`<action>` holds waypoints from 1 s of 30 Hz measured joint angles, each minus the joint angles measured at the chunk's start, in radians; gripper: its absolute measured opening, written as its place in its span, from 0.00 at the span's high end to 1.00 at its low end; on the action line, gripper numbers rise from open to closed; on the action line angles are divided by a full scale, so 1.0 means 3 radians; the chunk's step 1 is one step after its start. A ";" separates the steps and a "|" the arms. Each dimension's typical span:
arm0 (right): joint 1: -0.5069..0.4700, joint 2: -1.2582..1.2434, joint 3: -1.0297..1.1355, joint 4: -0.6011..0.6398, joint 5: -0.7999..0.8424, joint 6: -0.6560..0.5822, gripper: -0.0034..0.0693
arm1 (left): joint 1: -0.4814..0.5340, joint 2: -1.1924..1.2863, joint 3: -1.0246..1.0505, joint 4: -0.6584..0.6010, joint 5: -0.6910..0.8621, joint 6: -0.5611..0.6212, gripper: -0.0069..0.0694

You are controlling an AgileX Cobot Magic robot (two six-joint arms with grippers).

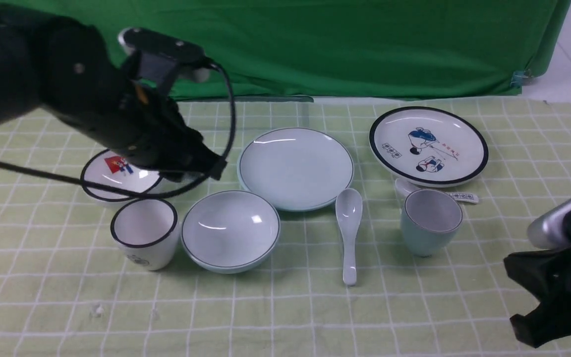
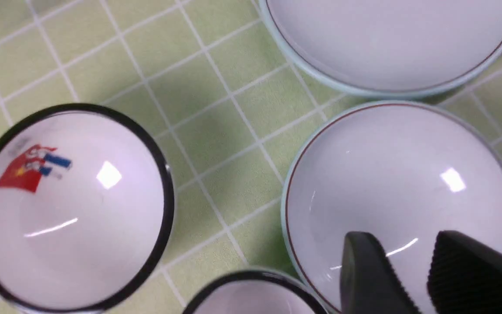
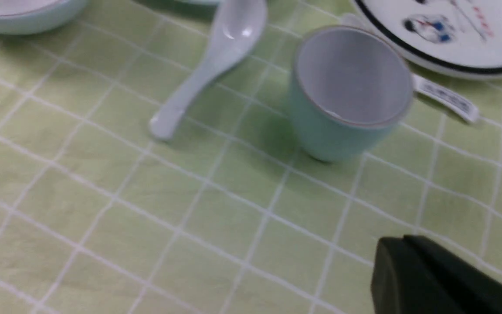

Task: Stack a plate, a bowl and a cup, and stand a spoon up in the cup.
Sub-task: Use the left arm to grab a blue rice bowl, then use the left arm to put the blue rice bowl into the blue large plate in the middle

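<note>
The plain plate (image 1: 295, 166) lies at mid table. The bowl (image 1: 230, 230) sits in front of it to the left, apart from it. The spoon (image 1: 349, 223) lies flat to the right of the bowl, and the cup (image 1: 431, 220) stands upright further right. My left gripper (image 1: 217, 168) hovers over the bowl's far left side. In the left wrist view it (image 2: 408, 257) is open and empty above the bowl (image 2: 399, 174), with the plate (image 2: 390, 43) beyond. My right gripper (image 1: 518, 297) hangs low at the front right. In the right wrist view it (image 3: 401, 246) is shut and empty, short of the cup (image 3: 347, 87) and the spoon (image 3: 216, 56).
A black-rimmed bowl with a red picture (image 1: 119, 173) and a black-rimmed cup (image 1: 145, 233) stand left of the bowl. A cartoon plate (image 1: 428, 145) lies at the back right, with a marked spoon (image 1: 464, 197) just in front of it. A green curtain closes the back.
</note>
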 joint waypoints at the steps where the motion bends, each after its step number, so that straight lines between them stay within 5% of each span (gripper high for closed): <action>1: 0.0018 -0.0001 0.0000 0.0000 -0.0006 -0.0009 0.93 | -0.0006 0.0061 -0.0040 0.0011 0.0017 0.0008 0.62; 6: 0.0342 0.0002 0.0000 -0.0003 -0.0009 -0.0205 0.93 | -0.0032 0.0816 -0.0452 0.0149 0.0231 0.0104 0.31; 10: 0.0364 0.0002 0.0000 -0.0007 -0.0029 -0.0257 0.92 | -0.0032 0.1094 -0.0516 0.0152 0.0144 0.0129 0.27; 14: 0.0371 0.0002 0.0000 -0.0010 -0.0073 -0.0273 0.90 | -0.0032 0.1226 -0.0516 0.0111 0.0130 0.0283 0.41; 17: 0.0375 0.0002 0.0000 -0.0013 -0.0131 -0.0273 0.89 | -0.0032 0.1219 -0.0516 0.0140 0.0138 0.0332 0.72; 20: 0.0379 0.0002 0.0000 -0.0013 -0.0131 -0.0273 0.88 | -0.0029 0.1100 -0.0574 0.0064 0.0231 0.0364 0.88; 25: 0.0379 0.0002 0.0000 -0.0013 -0.0134 -0.0274 0.88 | -0.0032 0.0905 -0.0752 -0.0149 0.0173 0.0500 0.92; 30: 0.0379 0.0043 0.0000 -0.0016 -0.0188 -0.0274 0.88 | -0.0032 0.0985 -0.0818 -0.0445 -0.0958 0.0488 0.92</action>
